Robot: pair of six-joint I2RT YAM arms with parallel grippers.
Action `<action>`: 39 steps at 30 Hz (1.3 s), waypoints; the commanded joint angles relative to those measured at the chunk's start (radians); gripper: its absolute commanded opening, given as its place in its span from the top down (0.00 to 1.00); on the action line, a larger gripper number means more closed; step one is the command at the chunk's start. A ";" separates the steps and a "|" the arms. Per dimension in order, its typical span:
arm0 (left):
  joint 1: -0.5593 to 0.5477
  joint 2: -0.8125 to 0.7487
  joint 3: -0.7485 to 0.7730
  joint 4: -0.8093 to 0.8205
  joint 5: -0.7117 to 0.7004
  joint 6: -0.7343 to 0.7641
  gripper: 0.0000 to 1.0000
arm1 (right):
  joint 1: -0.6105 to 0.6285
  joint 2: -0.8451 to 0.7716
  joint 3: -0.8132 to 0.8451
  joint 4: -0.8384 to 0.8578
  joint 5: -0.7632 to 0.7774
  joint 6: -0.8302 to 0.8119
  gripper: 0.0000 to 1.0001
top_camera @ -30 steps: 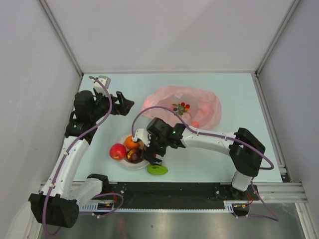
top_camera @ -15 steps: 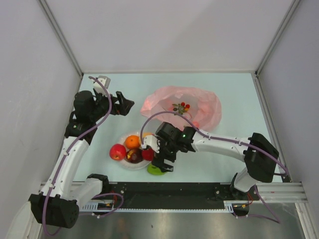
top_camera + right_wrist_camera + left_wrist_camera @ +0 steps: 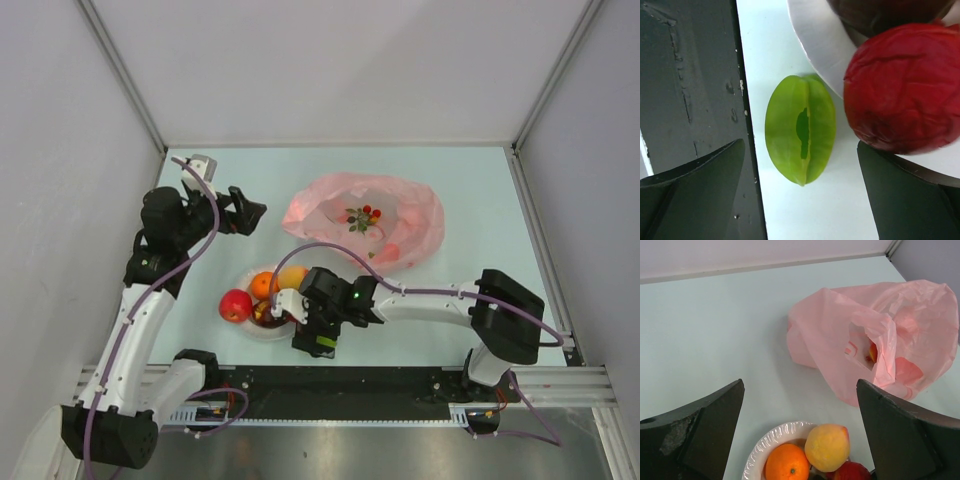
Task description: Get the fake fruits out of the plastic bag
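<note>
From above, the white plate (image 3: 248,327) sits on the surface (image 3: 470,180) near the arms' bases. It carries a red apple (image 3: 236,304), an orange (image 3: 264,285), a yellow-orange fruit (image 3: 292,277) and a dark purple fruit (image 3: 266,313). The pink plastic bag (image 3: 330,205) lies farther back and to the right, apart from the plate. Red berries with green leaves (image 3: 362,216) show at its middle, and a reddish shape shows through the plastic nearer its front edge. The left gripper (image 3: 246,211) hangs left of the bag, clear of it. The right gripper (image 3: 318,338) is low at the plate's near right edge.

In the left wrist view, the left gripper (image 3: 800,385) has its fingers (image 3: 695,435) spread wide with nothing between them. The plastic bag (image 3: 830,335) lies ahead and to the right, its mouth showing a bit of orange-red fruit inside. Below, the plate's rim (image 3: 771,436) holds the orange (image 3: 786,465), the yellow-orange fruit (image 3: 827,446) and a red fruit at the frame's bottom edge.

In the right wrist view, the right gripper (image 3: 801,145) is open, and a green fruit (image 3: 800,129) lies on the surface between its fingers, beside a black strip (image 3: 690,100) and just off the plate (image 3: 815,40). A red fruit (image 3: 900,90) overlaps the plate's rim, with the dark purple fruit (image 3: 880,12) beyond it.
</note>
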 commanded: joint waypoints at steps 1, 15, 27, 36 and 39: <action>0.006 -0.025 0.016 0.000 -0.005 0.013 0.00 | 0.022 0.025 -0.023 0.077 0.024 0.050 0.00; 0.008 -0.065 0.018 -0.005 -0.015 0.016 0.00 | 0.045 0.024 -0.047 0.094 0.073 0.017 0.30; 0.022 -0.077 0.016 0.000 -0.005 0.013 0.00 | 0.064 -0.091 -0.061 -0.035 0.036 -0.172 0.55; 0.020 -0.069 0.039 -0.009 -0.002 0.016 0.00 | 0.073 -0.163 0.038 -0.097 -0.082 -0.238 0.56; 0.022 -0.068 0.046 -0.011 -0.010 0.022 0.00 | 0.088 -0.145 0.092 -0.034 -0.042 -0.264 0.54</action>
